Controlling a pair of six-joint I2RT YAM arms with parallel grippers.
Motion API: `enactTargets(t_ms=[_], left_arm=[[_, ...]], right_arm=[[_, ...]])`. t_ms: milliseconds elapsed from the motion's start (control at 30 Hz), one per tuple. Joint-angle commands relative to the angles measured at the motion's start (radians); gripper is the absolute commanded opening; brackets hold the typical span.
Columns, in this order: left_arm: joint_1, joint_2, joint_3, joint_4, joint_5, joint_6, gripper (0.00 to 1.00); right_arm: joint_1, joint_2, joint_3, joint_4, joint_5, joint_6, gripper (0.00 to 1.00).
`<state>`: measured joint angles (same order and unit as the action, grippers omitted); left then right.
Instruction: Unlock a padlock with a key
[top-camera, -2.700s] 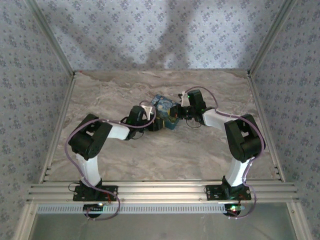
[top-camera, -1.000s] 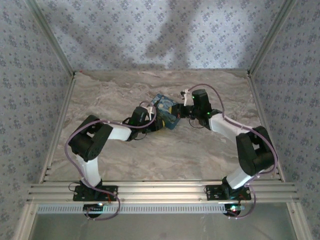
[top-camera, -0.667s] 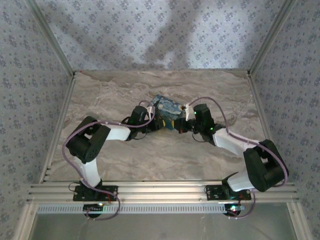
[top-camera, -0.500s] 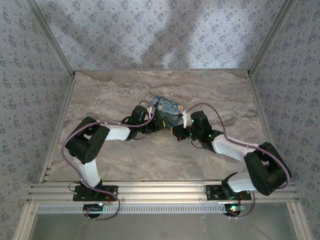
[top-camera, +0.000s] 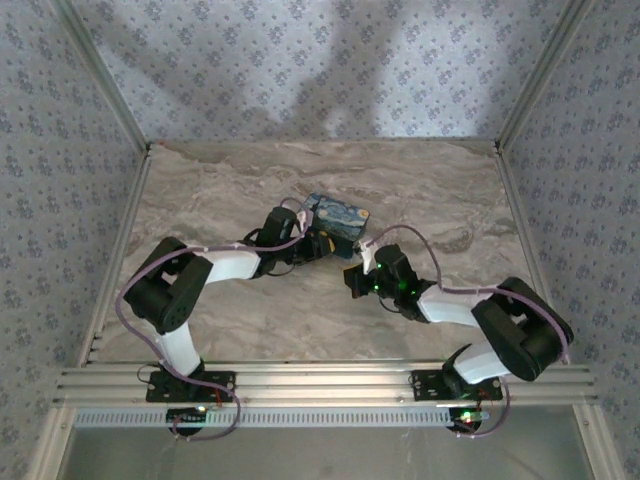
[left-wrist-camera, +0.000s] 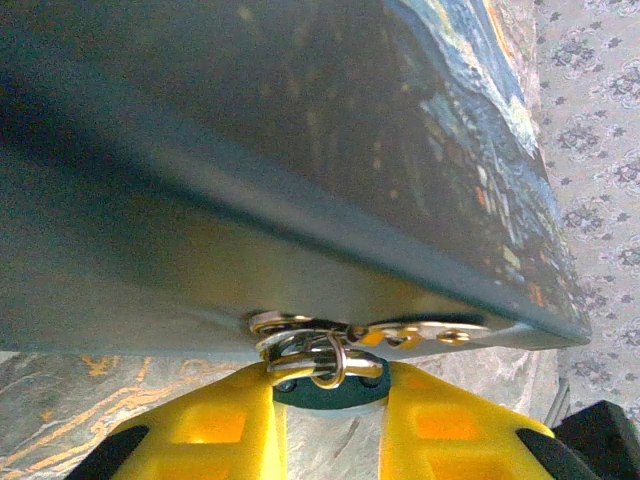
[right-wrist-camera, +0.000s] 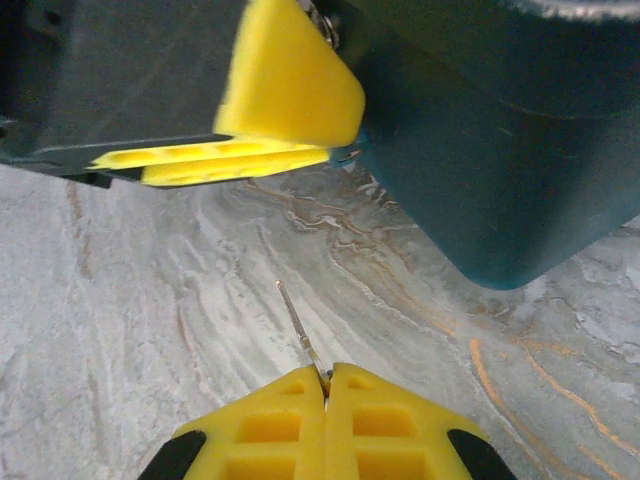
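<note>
Now, left fingers (left-wrist-camera: 215, 440) pinch the padlock (left-wrist-camera: 330, 388) at the painted box (left-wrist-camera: 300, 150) hasp; right fingers (right-wrist-camera: 270, 432), fully closed, grip the key (right-wrist-camera: 298, 332).

The top camera looked down from above and behind the arm bases (top-camera: 190, 385) over the whole table (top-camera: 200, 200). The left wrist camera sat close in front of the painted box (left-wrist-camera: 300, 150); the right wrist camera faced that same box from low, slightly farther back.

A lab-style robot test cell — aluminium rails (top-camera: 330, 383) frame a marble-patterned counter (top-camera: 240, 190), floral-papered panels (top-camera: 300, 70) wall it in, left arm (top-camera: 170, 300) and right arm (top-camera: 510, 335) bolted at its edge.
</note>
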<state>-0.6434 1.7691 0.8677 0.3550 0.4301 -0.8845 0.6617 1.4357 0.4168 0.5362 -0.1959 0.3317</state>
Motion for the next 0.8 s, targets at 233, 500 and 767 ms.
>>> enactTargets(t_ms=[233,500,767], left_arm=[[-0.019,-0.029,0.037,0.003,0.015,-0.031,0.23],[-0.025,-0.028,0.035,0.005,0.013,-0.042,0.23],[-0.027,-0.025,0.037,0.007,0.013,-0.045,0.23]], right_arm=[[0.016,0.072,0.0,0.12,0.088,0.056,0.0],[0.004,0.085,0.005,0.137,0.114,0.063,0.0],[-0.007,0.116,0.031,0.148,0.105,0.07,0.0]])
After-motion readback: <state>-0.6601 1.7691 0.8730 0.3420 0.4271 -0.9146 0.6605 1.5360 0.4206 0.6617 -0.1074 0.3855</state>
